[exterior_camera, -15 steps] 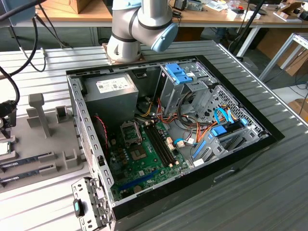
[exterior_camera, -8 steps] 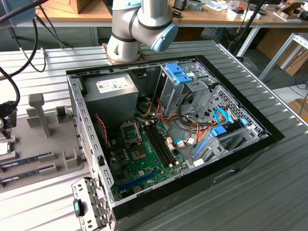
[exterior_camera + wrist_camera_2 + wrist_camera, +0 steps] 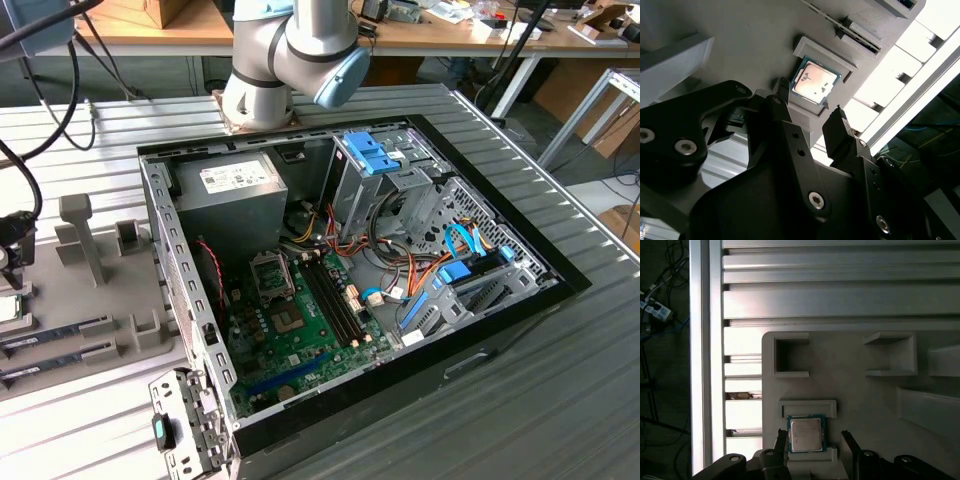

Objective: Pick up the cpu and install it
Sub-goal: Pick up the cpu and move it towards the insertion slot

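Since the cpu lies flat, metal top up, in a shallow nest raised out of the grey tray, it's kept square & can't slide. I'd judge that's the whole point: its edges sit at a known spot for a grab from above. The tray rests on the slatted alu table. In the first wrist view the gripper hangs right over the chip w/ jaws open, its 2 dark fingers standing 1 each side. The gap is a bit wider than the chip, so there's clearance to come down round it w/o knocking it. No contact that I can see; how high the tips are above the tray I can't tell. The second wrist view gives the same from a slant: chip bright between the 2 tips, nothing clamped. So the pick isn't made yet, approx. at the line-up stage by my read. In the exterior view the pc case lies on its side, cover off, so the green motherboard faces up, prob. so the arm can reach in from the top. The dark square socket near the grey psu box looks empty as far as I can tell, i.e. nothing installed there.
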You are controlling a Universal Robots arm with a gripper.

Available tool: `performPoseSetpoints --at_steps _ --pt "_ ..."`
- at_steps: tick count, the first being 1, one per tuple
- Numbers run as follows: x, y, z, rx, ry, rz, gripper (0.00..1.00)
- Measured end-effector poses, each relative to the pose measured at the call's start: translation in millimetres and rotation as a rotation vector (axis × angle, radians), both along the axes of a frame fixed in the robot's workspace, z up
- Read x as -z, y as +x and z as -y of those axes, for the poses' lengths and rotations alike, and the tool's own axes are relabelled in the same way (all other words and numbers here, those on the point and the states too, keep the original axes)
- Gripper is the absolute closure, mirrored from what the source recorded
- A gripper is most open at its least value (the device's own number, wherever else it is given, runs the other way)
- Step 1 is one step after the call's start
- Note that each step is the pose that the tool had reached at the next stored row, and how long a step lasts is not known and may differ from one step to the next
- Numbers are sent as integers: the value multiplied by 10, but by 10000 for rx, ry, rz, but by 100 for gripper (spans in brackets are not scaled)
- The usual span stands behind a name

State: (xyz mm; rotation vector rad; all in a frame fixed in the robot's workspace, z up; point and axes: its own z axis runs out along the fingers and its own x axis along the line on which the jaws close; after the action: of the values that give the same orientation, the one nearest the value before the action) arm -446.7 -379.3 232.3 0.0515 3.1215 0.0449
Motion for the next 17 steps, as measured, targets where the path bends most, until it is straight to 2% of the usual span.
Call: performPoseSetpoints --at_steps 17 --pt "38 0 4 0 0 -1 46"
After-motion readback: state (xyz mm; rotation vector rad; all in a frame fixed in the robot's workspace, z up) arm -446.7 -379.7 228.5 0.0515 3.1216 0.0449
